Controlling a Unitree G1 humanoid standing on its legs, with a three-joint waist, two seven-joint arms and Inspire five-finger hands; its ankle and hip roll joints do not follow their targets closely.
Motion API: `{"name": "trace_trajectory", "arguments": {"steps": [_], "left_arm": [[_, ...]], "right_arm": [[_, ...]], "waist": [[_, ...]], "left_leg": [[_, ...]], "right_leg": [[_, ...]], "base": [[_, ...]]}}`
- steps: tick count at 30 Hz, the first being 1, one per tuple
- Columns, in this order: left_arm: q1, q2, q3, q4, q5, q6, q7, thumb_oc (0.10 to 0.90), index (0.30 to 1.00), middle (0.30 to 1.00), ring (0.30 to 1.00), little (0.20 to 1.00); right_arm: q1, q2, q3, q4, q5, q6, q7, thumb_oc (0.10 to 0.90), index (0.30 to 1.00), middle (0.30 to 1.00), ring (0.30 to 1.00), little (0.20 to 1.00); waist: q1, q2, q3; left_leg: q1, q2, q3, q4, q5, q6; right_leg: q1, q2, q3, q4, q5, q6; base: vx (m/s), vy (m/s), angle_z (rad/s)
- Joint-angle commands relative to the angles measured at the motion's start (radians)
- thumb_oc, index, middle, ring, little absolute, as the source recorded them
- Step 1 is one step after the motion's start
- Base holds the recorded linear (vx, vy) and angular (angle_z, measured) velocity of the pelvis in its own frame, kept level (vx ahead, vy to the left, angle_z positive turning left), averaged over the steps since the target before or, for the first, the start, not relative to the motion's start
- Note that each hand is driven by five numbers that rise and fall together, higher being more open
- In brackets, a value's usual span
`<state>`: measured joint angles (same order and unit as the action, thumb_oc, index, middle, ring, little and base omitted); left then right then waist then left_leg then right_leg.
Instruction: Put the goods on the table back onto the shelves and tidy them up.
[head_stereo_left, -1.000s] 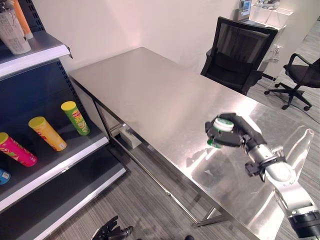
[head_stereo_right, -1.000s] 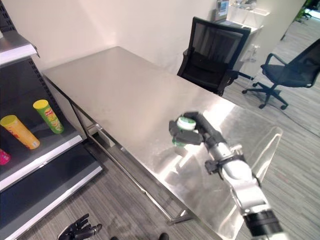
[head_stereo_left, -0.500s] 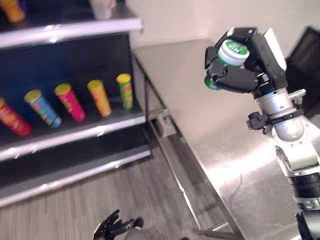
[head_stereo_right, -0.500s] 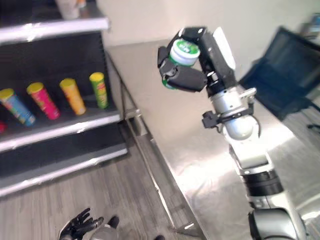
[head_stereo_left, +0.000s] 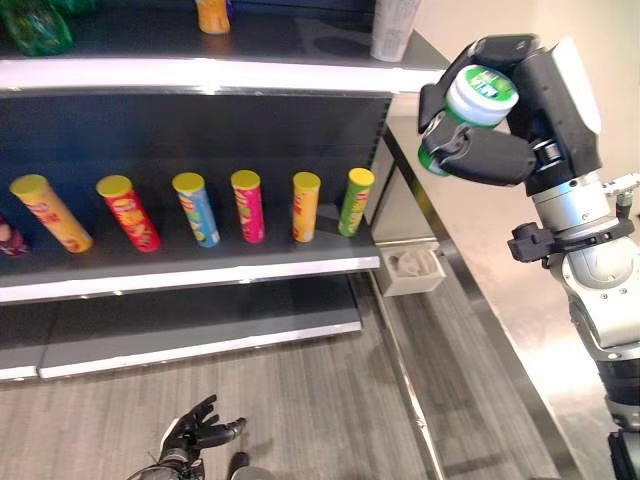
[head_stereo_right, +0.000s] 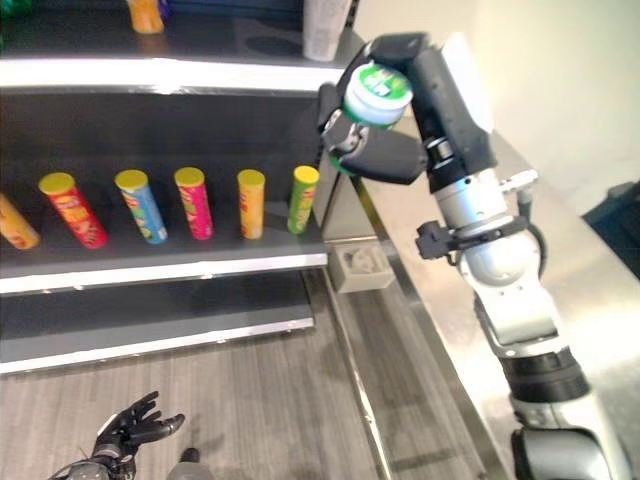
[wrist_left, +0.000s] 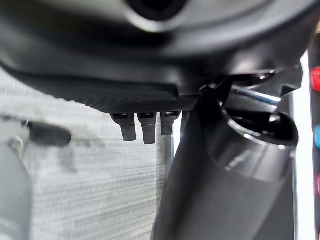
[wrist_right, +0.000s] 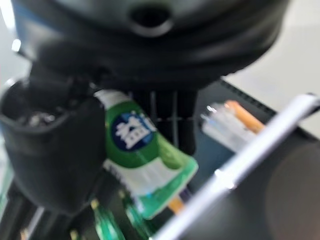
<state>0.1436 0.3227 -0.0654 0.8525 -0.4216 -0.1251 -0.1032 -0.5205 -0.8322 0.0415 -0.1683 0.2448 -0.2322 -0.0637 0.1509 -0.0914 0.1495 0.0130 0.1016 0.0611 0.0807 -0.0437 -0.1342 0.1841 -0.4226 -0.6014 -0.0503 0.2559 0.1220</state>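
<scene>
While the right hand (head_stereo_left: 500, 150) was curled round its middle, near the top shelf's (head_stereo_left: 250, 72) right end, the jar (head_stereo_left: 470, 110) looked light, rigid, slippery; left hand (head_stereo_left: 195, 438) hung relaxed.

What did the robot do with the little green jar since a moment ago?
The right hand had its fingers round the green jar low over the table. It has lifted the jar and carried it up beside the top shelf. The camera swung toward the shelves too. The grip stayed the same, the left hand still hangs low over the floor, and the tubes stand in their row.
</scene>
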Motion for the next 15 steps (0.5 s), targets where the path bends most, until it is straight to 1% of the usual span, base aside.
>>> {"name": "trace_trajectory", "arguments": {"steps": [1, 2, 3, 4, 5, 6, 7, 8, 10, 11, 12, 13, 15], "left_arm": [[0.005, 0.023, -0.021, -0.044, 0.049, -0.056, -0.002, 0.8, 0.9, 0.9, 0.9, 0.9], [-0.001, 0.03, -0.026, -0.038, 0.056, -0.054, -0.001, 0.8, 0.9, 0.9, 0.9, 0.9], [-0.007, 0.036, -0.027, -0.034, 0.052, -0.054, -0.001, 0.8, 0.9, 0.9, 0.9, 0.9], [-0.008, 0.037, -0.028, -0.034, 0.051, -0.054, -0.001, 0.8, 0.9, 0.9, 0.9, 0.9], [-0.006, 0.04, -0.026, -0.039, 0.047, -0.055, -0.003, 0.8, 0.9, 0.9, 0.9, 0.9], [-0.014, 0.048, -0.032, -0.03, 0.047, -0.054, -0.008, 0.8, 0.9, 0.9, 0.9, 0.9], [-0.021, 0.053, -0.037, -0.029, 0.043, -0.053, -0.01, 0.8, 0.9, 0.9, 0.9, 0.9], [-0.021, 0.054, -0.036, -0.028, 0.04, -0.052, -0.012, 0.8, 0.9, 0.9, 0.9, 0.9], [-0.031, 0.051, -0.037, -0.009, 0.034, -0.053, -0.002, 0.8, 0.9, 0.9, 0.9, 0.9], [-0.032, 0.049, -0.034, -0.007, 0.033, -0.053, -0.004, 0.8, 0.9, 0.9, 0.9, 0.9], [-0.029, 0.043, -0.039, -0.008, 0.029, -0.047, -0.007, 0.8, 0.9, 0.9, 0.9, 0.9], [-0.034, 0.036, -0.031, -0.007, 0.015, -0.049, 0.001, 0.8, 0.9, 0.9, 0.9, 0.9], [-0.027, 0.02, -0.029, -0.007, 0.011, -0.049, 0.004, 0.8, 0.9, 0.9, 0.9, 0.9]], "right_arm": [[-0.057, -0.054, -0.067, -0.006, -0.024, -0.034, -0.075, 0.4, 0.3, 0.3, 0.3, 0.3], [-0.035, -0.053, -0.076, -0.008, -0.025, -0.034, -0.075, 0.4, 0.3, 0.3, 0.3, 0.3], [-0.018, -0.055, -0.089, -0.016, -0.02, -0.035, -0.07, 0.4, 0.3, 0.3, 0.3, 0.3], [-0.016, -0.055, -0.091, -0.017, -0.019, -0.035, -0.07, 0.4, 0.3, 0.3, 0.3, 0.3], [-0.009, -0.062, -0.1, -0.02, -0.014, -0.039, -0.069, 0.4, 0.3, 0.3, 0.3, 0.3], [-0.003, -0.085, -0.112, -0.012, 0.013, -0.053, -0.071, 0.4, 0.3, 0.3, 0.3, 0.3], [-0.007, -0.095, -0.118, -0.008, 0.035, -0.058, -0.068, 0.4, 0.3, 0.3, 0.3, 0.3], [-0.019, -0.103, -0.116, 0.0, 0.046, -0.062, -0.069, 0.4, 0.3, 0.3, 0.3, 0.3], [-0.048, -0.12, -0.086, 0.017, 0.057, -0.071, -0.073, 0.4, 0.3, 0.3, 0.3, 0.3], [-0.057, -0.131, -0.086, 0.025, 0.068, -0.069, -0.062, 0.4, 0.3, 0.3, 0.3, 0.3], [-0.062, -0.137, -0.083, 0.022, 0.068, -0.065, -0.06, 0.4, 0.3, 0.3, 0.3, 0.3], [-0.101, -0.148, -0.059, 0.04, 0.076, -0.071, -0.068, 0.4, 0.3, 0.3, 0.3, 0.3], [-0.12, -0.155, -0.048, 0.051, 0.082, -0.072, -0.075, 0.4, 0.3, 0.3, 0.3, 0.3]], "waist": [[0.022, 0.014, -0.061], [0.008, 0.009, -0.047], [-0.012, 0.009, -0.042], [-0.009, 0.008, -0.043], [-0.016, 0.014, -0.041], [-0.04, 0.025, -0.035], [-0.049, 0.023, -0.029], [-0.051, 0.019, -0.026], [-0.054, 0.005, -0.024], [-0.05, -0.005, -0.026], [-0.055, -0.01, -0.02], [-0.047, -0.021, -0.023], [-0.047, -0.023, -0.03]], "left_leg": [[0.059, 0.007, 0.018, -0.119, -0.038, 0.036], [0.05, -0.019, 0.005, -0.118, -0.02, 0.055], [0.049, -0.032, -0.014, -0.122, -0.012, 0.066], [0.046, -0.033, -0.013, -0.122, -0.008, 0.066], [0.049, -0.038, -0.023, -0.127, -0.003, 0.072], [0.048, -0.05, -0.062, -0.135, 0.011, 0.086], [0.044, -0.062, -0.084, -0.132, 0.017, 0.092], [0.046, -0.07, -0.1, -0.137, 0.021, 0.095], [0.046, -0.087, -0.105, -0.138, 0.021, 0.1], [0.037, -0.101, -0.124, -0.126, 0.019, 0.101], [0.041, -0.107, -0.137, -0.122, 0.015, 0.101], [0.04, -0.113, -0.142, -0.114, 0.008, 0.092], [0.041, -0.113, -0.145, -0.11, 0.006, 0.088]], "right_leg": [[-0.069, -0.049, 0.05, 0.087, -0.099, 0.132], [-0.089, -0.047, 0.099, 0.128, -0.093, 0.109], [-0.113, -0.008, 0.185, 0.161, -0.123, 0.094], [-0.12, -0.009, 0.188, 0.164, -0.122, 0.092], [-0.138, 0.032, 0.247, 0.186, -0.156, 0.083], [-0.168, 0.141, 0.343, 0.218, -0.258, 0.054], [-0.18, 0.197, 0.378, 0.22, -0.292, 0.038], [-0.188, 0.234, 0.392, 0.216, -0.307, 0.034], [-0.186, 0.302, 0.379, 0.172, -0.319, 0.002], [-0.158, 0.317, 0.383, 0.126, -0.323, 0.007], [-0.159, 0.335, 0.41, 0.125, -0.328, -0.009], [-0.136, 0.344, 0.423, 0.074, -0.303, -0.001], [-0.116, 0.348, 0.415, 0.038, -0.291, -0.006]], "base": [[-0.03, 0.276, 0.16], [-0.01, 0.289, 0.14], [-0.04, 0.195, 0.43], [0.04, 0.157, 0.81], [0.09, 0.17, 0.77], [0.12, 0.194, 0.51], [0.11, 0.125, 0.24], [0.05, 0.021, 0.58], [0.04, -0.029, 0.9], [0.06, -0.049, 0.6], [0.1, -0.097, 0.3], [0.08, -0.071, 0.21], [0.1, -0.078, 0.2]]}}
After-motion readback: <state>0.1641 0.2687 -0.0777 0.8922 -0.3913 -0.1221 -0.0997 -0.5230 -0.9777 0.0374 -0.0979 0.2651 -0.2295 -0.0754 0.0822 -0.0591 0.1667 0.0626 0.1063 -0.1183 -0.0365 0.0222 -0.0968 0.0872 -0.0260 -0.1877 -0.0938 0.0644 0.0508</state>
